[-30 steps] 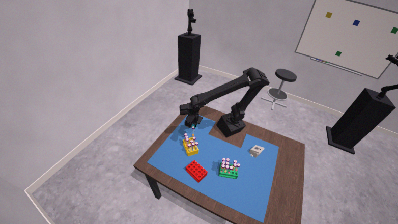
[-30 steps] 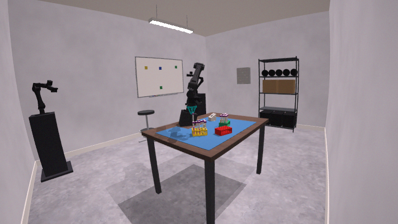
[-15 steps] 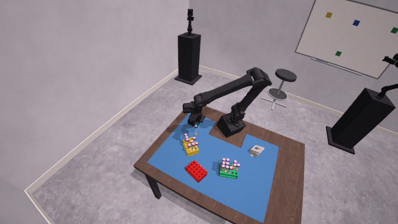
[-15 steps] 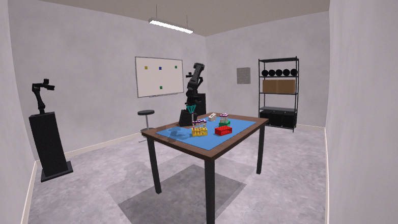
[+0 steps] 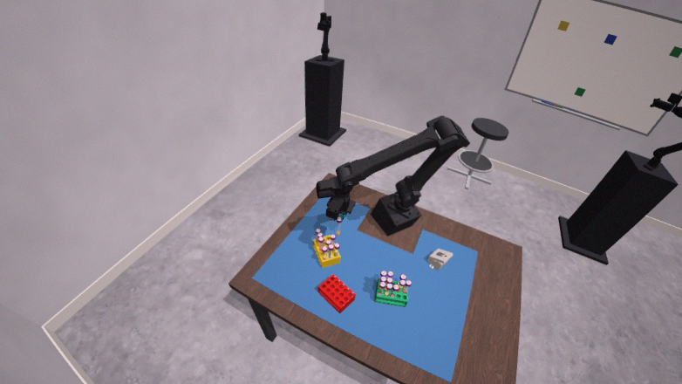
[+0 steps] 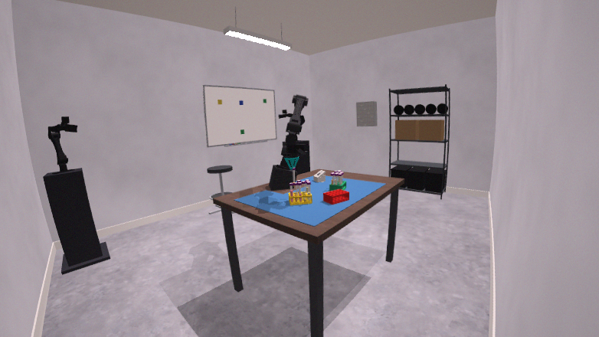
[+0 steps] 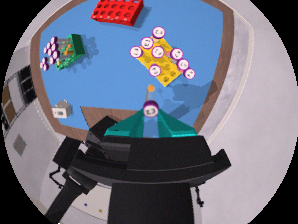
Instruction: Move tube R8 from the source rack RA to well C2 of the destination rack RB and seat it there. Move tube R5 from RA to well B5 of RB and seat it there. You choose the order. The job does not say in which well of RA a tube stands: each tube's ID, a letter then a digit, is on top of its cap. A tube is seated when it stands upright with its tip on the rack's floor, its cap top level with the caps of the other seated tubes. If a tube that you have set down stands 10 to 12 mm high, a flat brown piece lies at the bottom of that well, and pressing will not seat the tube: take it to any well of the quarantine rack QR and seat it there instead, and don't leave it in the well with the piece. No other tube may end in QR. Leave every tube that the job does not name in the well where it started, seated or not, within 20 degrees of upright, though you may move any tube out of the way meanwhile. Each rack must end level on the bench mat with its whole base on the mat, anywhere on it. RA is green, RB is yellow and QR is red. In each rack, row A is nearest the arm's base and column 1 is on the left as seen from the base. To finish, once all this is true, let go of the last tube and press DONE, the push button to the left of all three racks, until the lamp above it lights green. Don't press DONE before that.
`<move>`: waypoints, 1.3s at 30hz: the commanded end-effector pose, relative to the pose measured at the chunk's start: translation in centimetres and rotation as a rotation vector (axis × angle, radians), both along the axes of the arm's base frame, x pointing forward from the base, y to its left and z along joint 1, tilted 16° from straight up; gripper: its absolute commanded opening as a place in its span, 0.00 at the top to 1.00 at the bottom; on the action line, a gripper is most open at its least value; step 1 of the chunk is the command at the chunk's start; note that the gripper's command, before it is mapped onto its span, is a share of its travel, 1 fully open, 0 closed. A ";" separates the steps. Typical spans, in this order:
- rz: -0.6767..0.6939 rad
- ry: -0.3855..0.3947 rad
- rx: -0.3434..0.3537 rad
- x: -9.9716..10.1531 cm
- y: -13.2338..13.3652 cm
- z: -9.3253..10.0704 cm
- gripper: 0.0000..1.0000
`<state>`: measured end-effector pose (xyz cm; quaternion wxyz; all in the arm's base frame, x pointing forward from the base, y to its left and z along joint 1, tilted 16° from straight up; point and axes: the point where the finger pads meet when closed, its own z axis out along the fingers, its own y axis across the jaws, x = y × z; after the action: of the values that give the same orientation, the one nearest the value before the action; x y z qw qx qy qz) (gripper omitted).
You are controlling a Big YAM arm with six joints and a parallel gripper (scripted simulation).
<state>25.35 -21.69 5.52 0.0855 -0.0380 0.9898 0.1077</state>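
My gripper (image 5: pixel 339 217) is shut on a tube (image 5: pixel 338 224) with a purple-and-white cap and an orange tip. It holds the tube upright in the air, above and just on the arm-base side of the yellow rack RB (image 5: pixel 326 250). The gripper (image 7: pixel 150 111) and the tube's cap (image 7: pixel 150 108) show in the wrist view; the cap's label is too small to read. RB (image 7: pixel 161 59) holds several capped tubes. The green rack RA (image 5: pixel 389 295) holds several tubes near the mat's front. The red rack QR (image 5: pixel 337 291) stands empty.
The white DONE button box (image 5: pixel 439 258) sits on the mat to the right of the arm's base (image 5: pixel 395 215). The blue mat (image 5: pixel 367 291) covers most of the brown table. The racks also show in the exterior view, with RB (image 6: pixel 302 194) nearest the arm.
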 end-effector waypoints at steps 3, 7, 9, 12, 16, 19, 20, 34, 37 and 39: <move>-0.023 -0.039 -0.037 2.8 -0.6 2.4 1.00; -0.023 -0.033 -0.028 3.0 0.6 2.4 1.00; -0.023 -0.049 -0.041 4.1 0.5 3.3 1.00; -0.022 -0.051 -0.041 4.9 1.2 3.6 1.00; -0.023 -0.036 -0.025 5.7 2.3 3.4 1.00; -0.022 -0.051 -0.035 6.6 2.9 4.1 1.00; -0.022 -0.051 -0.035 6.6 2.9 4.1 1.00; -0.022 -0.049 -0.026 9.7 6.0 5.1 1.00; -0.022 -0.044 -0.022 10.2 6.4 5.1 1.00; -0.023 0.006 0.006 8.5 7.8 3.3 1.00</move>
<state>33.87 -14.39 8.82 0.0895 -0.0422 0.9894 0.1064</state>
